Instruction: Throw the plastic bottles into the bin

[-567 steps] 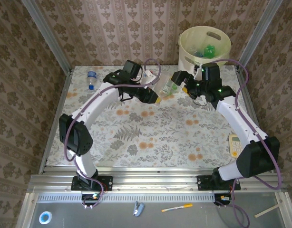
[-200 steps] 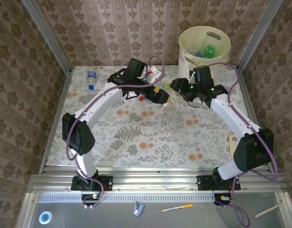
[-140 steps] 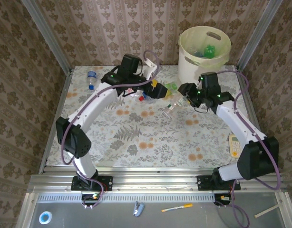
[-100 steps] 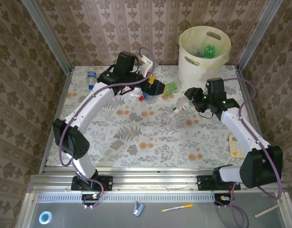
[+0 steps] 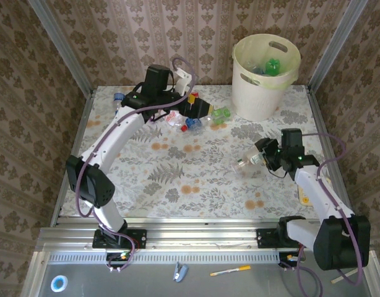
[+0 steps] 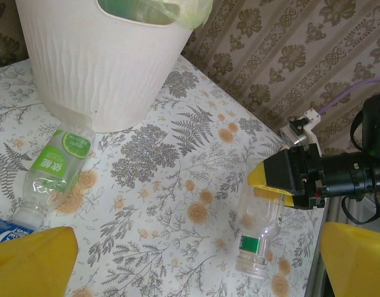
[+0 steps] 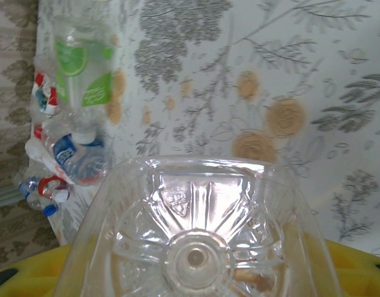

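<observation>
Now gripped at its base end by the right gripper (image 5: 259, 158): a clear green-labelled bottle (image 5: 244, 164), well short of the bin (image 5: 258, 93), neck jutting crosswise to the line toward it. Likely calls for carrying across and up over the rim. Nearer the bin, spread wide and empty: the left gripper (image 5: 202, 113), beside loose bottles (image 5: 220, 114).

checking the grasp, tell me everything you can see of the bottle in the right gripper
The bottle is clear thin plastic, apparently empty, with a small green-and-white label. The right gripper clamps its base end with yellow fingers; the star-ribbed base faces the wrist camera, neck pointing away. It hangs tilted over the right side of the flowered table; whether it touches the table is unclear.
</observation>
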Available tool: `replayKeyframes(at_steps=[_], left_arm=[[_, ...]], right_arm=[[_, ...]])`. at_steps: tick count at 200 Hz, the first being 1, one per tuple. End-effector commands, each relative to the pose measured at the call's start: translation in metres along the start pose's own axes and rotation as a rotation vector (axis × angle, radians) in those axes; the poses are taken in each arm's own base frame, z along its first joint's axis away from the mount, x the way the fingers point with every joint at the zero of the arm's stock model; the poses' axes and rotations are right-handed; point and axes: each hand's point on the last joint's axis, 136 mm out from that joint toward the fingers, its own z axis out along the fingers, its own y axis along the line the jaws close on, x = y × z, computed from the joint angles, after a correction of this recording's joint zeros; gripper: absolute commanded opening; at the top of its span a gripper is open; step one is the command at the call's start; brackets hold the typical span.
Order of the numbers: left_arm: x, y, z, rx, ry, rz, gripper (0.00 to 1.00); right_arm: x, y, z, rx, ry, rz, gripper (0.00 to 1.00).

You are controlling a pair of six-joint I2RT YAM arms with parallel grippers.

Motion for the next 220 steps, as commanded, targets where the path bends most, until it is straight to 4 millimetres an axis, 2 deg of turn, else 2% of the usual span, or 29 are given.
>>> replayKeyframes(at_steps=[1,24,62,74,90,104,111,114,116,119,127,128,132,133,139,145,155,166,176,185,220], left_arm=[[-0.008,0.000,-0.014,-0.023,-0.037,0.005,1.00],[-0.004,0.008,-0.016,-0.038,-0.032,-0.015,1.00],[0.005,0.027,-0.022,-0.099,-0.029,-0.044,1.00],[0.007,0.032,-0.024,-0.114,-0.028,-0.053,1.00],[0.009,0.037,-0.028,-0.130,-0.035,-0.067,1.00],[0.010,0.041,-0.029,-0.137,-0.039,-0.077,1.00],[0.010,0.041,-0.031,-0.141,-0.041,-0.076,1.00],[0.010,0.041,-0.031,-0.142,-0.041,-0.076,1.00],[0.010,0.041,-0.031,-0.144,-0.040,-0.077,1.00],[0.010,0.052,-0.037,-0.166,-0.050,-0.091,1.00],[0.009,0.057,-0.041,-0.181,-0.055,-0.097,1.00],[0.009,0.057,-0.042,-0.181,-0.056,-0.097,1.00],[0.010,0.059,-0.042,-0.186,-0.056,-0.099,1.00],[0.010,0.059,-0.043,-0.187,-0.057,-0.100,1.00],[0.010,0.062,-0.045,-0.194,-0.060,-0.104,1.00],[0.012,0.065,-0.047,-0.202,-0.061,-0.112,1.00],[0.016,0.072,-0.049,-0.220,-0.062,-0.132,1.00],[0.021,0.080,-0.052,-0.247,-0.061,-0.159,1.00],[0.028,0.084,-0.054,-0.257,-0.052,-0.183,1.00],[0.036,0.088,-0.056,-0.271,-0.046,-0.203,1.00],[0.082,0.122,-0.061,-0.370,0.021,-0.341,1.00]], right_arm=[[-0.006,-0.011,-0.002,-0.007,-0.045,0.055,0.22],[-0.006,-0.022,0.002,0.000,-0.041,0.088,0.22],[-0.006,-0.031,0.007,0.002,-0.034,0.119,0.21],[-0.009,-0.027,0.007,-0.019,-0.035,0.124,0.21],[-0.019,-0.004,0.004,-0.085,-0.048,0.118,0.21],[-0.039,0.034,-0.008,-0.160,-0.065,0.112,0.20],[-0.052,0.063,-0.017,-0.219,-0.074,0.110,0.20],[-0.061,0.083,-0.025,-0.260,-0.079,0.109,0.20],[-0.063,0.089,-0.027,-0.272,-0.082,0.108,0.20],[-0.071,0.105,-0.034,-0.308,-0.091,0.106,0.20],[-0.093,0.152,-0.056,-0.406,-0.126,0.087,0.22],[-0.094,0.151,-0.053,-0.402,-0.123,0.091,0.23],[-0.106,0.174,-0.065,-0.444,-0.144,0.080,0.25],[-0.111,0.187,-0.074,-0.471,-0.157,0.067,0.26],[-0.127,0.219,-0.091,-0.525,-0.186,0.053,0.28],[-0.143,0.246,-0.100,-0.563,-0.209,0.048,0.36],[-0.162,0.285,-0.115,-0.630,-0.237,0.022,0.60],[-0.177,0.306,-0.117,-0.659,-0.243,0.019,0.71],[-0.187,0.316,-0.121,-0.718,-0.265,0.034,0.84],[-0.194,0.313,-0.120,-0.724,-0.312,0.058,0.99],[-0.211,0.263,-0.097,-0.595,-0.381,0.107,1.00]])
